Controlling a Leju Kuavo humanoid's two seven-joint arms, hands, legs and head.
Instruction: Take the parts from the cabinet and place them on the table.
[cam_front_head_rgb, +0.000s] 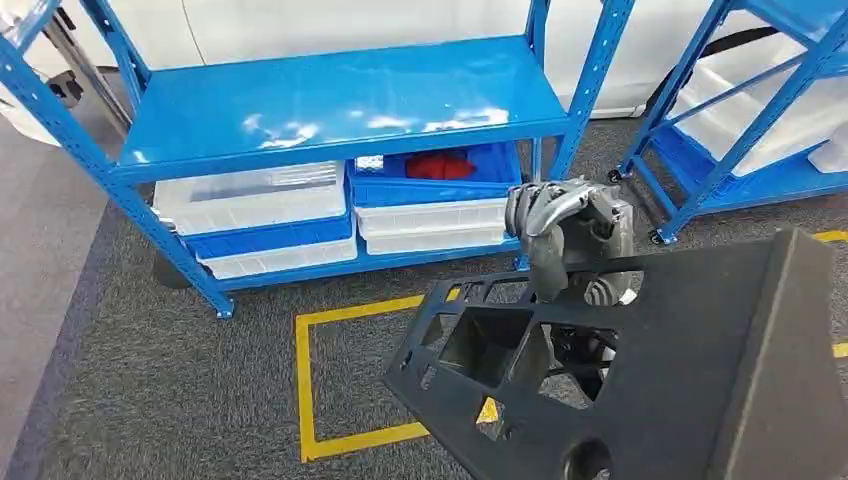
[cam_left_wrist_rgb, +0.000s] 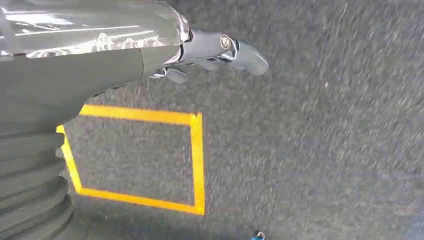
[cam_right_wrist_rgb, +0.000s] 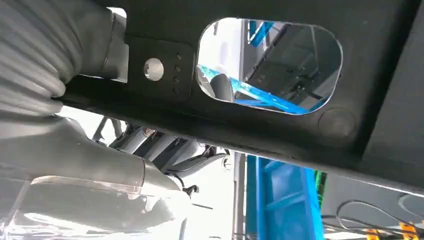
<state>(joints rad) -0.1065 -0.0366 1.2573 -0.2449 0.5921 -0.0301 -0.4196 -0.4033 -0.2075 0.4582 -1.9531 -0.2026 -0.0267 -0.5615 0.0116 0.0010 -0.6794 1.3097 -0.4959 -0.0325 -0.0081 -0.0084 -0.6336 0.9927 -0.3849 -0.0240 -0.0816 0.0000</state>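
A large black plastic part (cam_front_head_rgb: 650, 380) with several cut-outs fills the lower right of the head view, tilted and carried above the floor. My right hand (cam_front_head_rgb: 570, 235) grips its upper edge, fingers curled over it. In the right wrist view the same part (cam_right_wrist_rgb: 280, 135), with a rounded window, runs close over my right hand (cam_right_wrist_rgb: 90, 165). My left hand (cam_left_wrist_rgb: 215, 50) hangs over the grey carpet with nothing in it and its fingers stretched out. The blue cabinet (cam_front_head_rgb: 340, 100) stands ahead, its top shelf bare.
The lower shelf holds a blue bin with red parts (cam_front_head_rgb: 440, 165) and white bins (cam_front_head_rgb: 250, 195). A second blue rack (cam_front_head_rgb: 740, 130) stands at the right. A yellow taped square (cam_front_head_rgb: 305, 380) (cam_left_wrist_rgb: 197, 160) marks the carpet in front of the cabinet.
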